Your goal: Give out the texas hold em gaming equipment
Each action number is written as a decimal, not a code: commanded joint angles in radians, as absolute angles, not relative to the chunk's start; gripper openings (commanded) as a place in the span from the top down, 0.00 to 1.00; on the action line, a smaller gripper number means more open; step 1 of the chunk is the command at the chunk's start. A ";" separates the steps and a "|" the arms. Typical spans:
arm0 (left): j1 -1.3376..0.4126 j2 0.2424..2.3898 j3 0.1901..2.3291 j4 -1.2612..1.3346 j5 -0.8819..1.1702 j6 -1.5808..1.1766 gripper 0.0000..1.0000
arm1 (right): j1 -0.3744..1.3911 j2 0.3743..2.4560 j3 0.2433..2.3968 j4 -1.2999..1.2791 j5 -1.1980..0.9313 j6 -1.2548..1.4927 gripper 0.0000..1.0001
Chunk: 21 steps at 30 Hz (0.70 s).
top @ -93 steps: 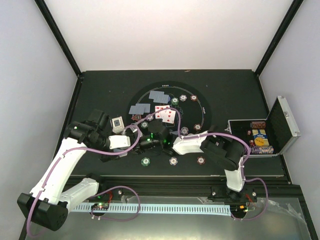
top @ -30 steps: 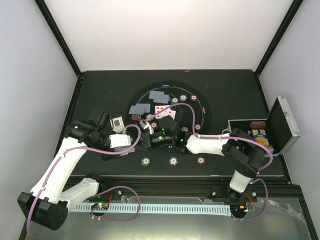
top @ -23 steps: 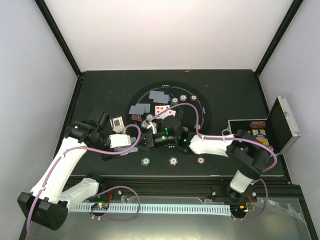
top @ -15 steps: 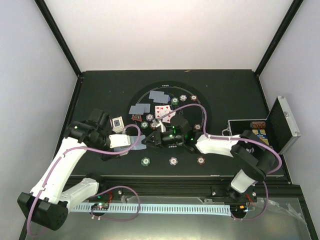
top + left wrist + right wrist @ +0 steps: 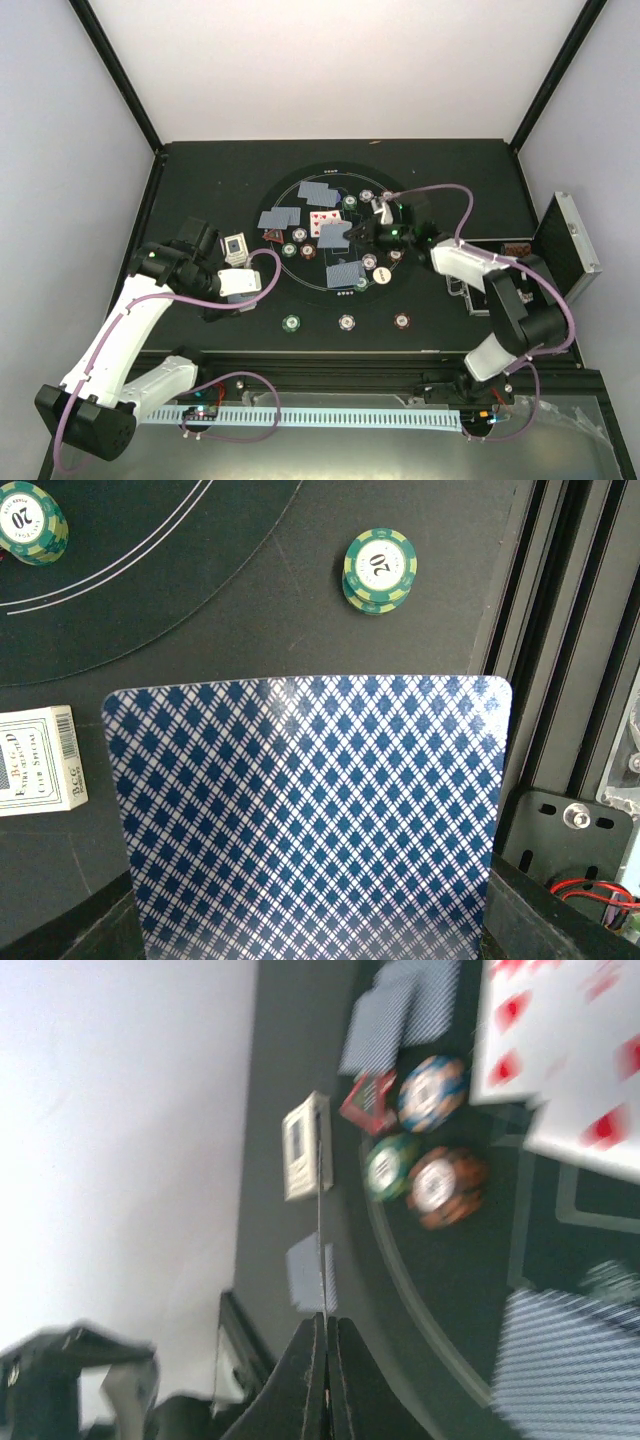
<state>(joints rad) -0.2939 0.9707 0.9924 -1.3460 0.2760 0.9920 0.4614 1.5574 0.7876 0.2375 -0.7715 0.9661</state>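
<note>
Dealing step. Right gripper point(image 5: 326, 1332) clamped on single blue-grey diamond-backed playing card point(image 5: 334, 236), over round black felt mat point(image 5: 305, 280); left gripper point(image 5: 252, 287) closed on remaining deck point(image 5: 300, 810). Next, likely: lowering flat, then releasing.

- Overhead: bright, even light on the white walls point(image 5: 330, 70); the black table point(image 5: 200, 170) looks dim, shadows soft.
- Left wrist: sharp; pale sheen across the blue-backed card point(image 5: 310, 810).
- Right wrist: motion-blurred, chips point(image 5: 430, 1185) smeared, wall point(image 5: 120, 1110) overexposed.

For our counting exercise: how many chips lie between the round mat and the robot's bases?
At least 4, in a row: left stack of at least two, middle chip, right chip. Others might be hidden.
</note>
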 commanded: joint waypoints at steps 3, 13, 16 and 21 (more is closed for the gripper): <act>-0.291 0.963 1.015 -1.367 0.281 0.999 0.98 | 0.330 1.762 1.029 -0.126 -0.692 0.663 0.99; -0.291 0.965 1.013 -1.371 0.276 1.000 0.98 | 0.288 1.994 1.260 -0.352 -0.528 0.539 0.99; -0.290 0.966 1.012 -1.370 0.276 1.001 0.98 | 0.288 2.021 1.305 -0.427 -0.458 0.504 0.92; -0.291 0.965 1.012 -1.369 0.279 1.002 0.98 | 0.288 1.972 1.338 -0.507 -0.349 0.475 0.67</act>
